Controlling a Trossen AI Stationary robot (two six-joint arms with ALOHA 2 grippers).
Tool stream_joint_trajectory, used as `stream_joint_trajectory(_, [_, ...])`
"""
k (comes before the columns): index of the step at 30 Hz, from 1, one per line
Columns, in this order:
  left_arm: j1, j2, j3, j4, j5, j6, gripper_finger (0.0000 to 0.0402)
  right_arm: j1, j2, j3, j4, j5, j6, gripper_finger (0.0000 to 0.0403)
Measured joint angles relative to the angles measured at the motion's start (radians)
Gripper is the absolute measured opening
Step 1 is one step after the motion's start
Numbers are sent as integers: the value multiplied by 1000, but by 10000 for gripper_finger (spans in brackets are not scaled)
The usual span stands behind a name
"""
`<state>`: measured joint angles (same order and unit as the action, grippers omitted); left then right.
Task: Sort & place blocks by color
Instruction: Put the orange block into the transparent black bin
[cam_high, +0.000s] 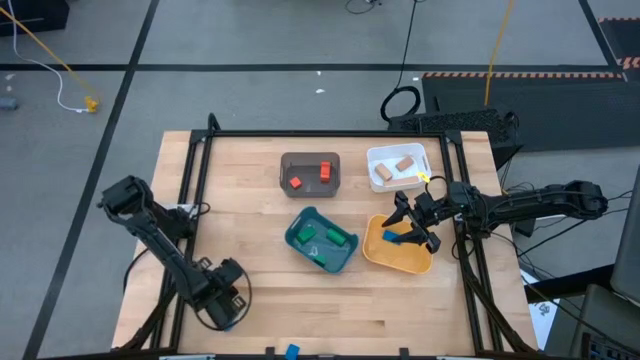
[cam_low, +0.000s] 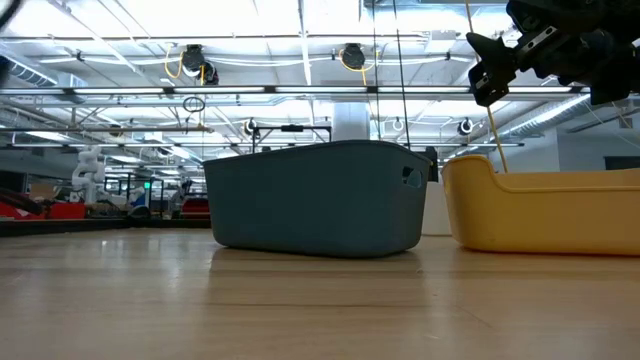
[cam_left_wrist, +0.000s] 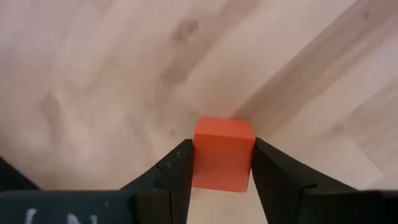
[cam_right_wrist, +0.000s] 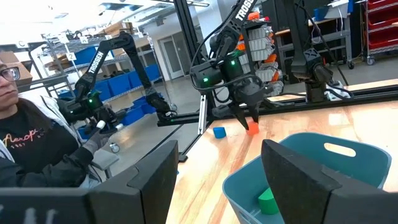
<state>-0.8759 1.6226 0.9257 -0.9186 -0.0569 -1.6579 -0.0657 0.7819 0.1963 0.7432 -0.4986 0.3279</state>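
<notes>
My left hand (cam_left_wrist: 222, 171) pinches the orange cube (cam_left_wrist: 222, 154) squarely; I'd lift straight up, keeping it centred between both fingers.

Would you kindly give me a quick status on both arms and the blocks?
Left end effector shut on red block, near table front. Right end effector open over yellow tray. Nothing in the way.

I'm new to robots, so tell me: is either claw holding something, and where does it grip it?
The left claw pinches an orange block by its two opposite side faces. The right claw, over the yellow tray, is open and empty.
</notes>
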Motion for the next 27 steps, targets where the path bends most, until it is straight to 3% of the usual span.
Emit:
stream_joint_trajectory(8, [132, -10, -1, -22, -79, 210, 130, 0, 0, 0, 0, 0, 0, 224])
stream_joint_trajectory(13, [202, -81, 1, -18, -185, 301, 132, 0, 0, 0, 0, 0, 0, 224])
stream_joint_trajectory(22, [307, -273, 29, -12, -622, 466, 131, 0, 0, 0, 0, 0, 0, 224])
stream_joint_trajectory(27, [396, -320, 30, 65, -846, 621, 131, 0, 0, 0, 0, 0, 0, 224])
